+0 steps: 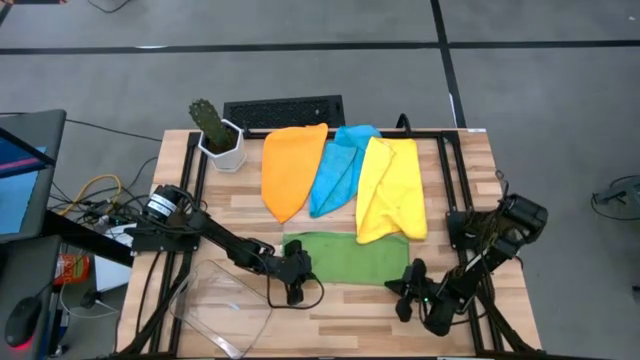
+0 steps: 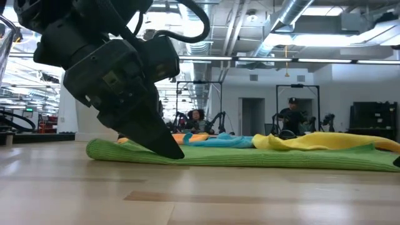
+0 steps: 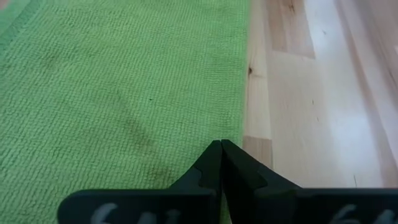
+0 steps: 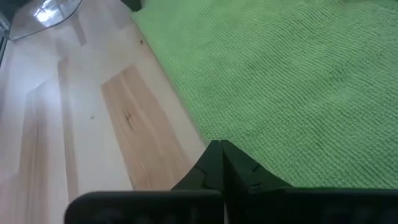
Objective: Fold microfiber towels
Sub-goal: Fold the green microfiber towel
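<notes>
The green towel (image 1: pixel 345 258) lies flat on the wooden table (image 1: pixel 470 200) near its front; it also shows in the low view (image 2: pixel 262 156). Behind it the orange towel (image 1: pixel 290 165), the light blue towel (image 1: pixel 338 165) and the yellow towel (image 1: pixel 392 185) lie spread side by side, overlapping. My left gripper (image 1: pixel 297 272) is shut at the green towel's near left part, as the left wrist view (image 3: pixel 221 144) shows. My right gripper (image 1: pixel 410 280) is shut at its near right part, as the right wrist view (image 4: pixel 221 143) shows. My left gripper's closed fingertips sit on the green towel's near edge (image 3: pixel 233 134), close to its left end, slanting down from the table's left. The tips hide how many layers they have. The towel lies flat on the table. My right gripper's closed fingertips sit on the green towel's near edge (image 4: pixel 205 134), close to its right end, slanting down from the near right. The tips hide the pinch itself. The towel lies flat on the table.
A green cactus in a white pot (image 1: pixel 218 135) stands at the far left, with a dark keyboard (image 1: pixel 285 110) behind the towels. A clear plastic tray (image 1: pixel 225 305) lies at the near left. Bare wood (image 2: pixel 200 194) lies in front of the green towel. People show in the room beyond.
</notes>
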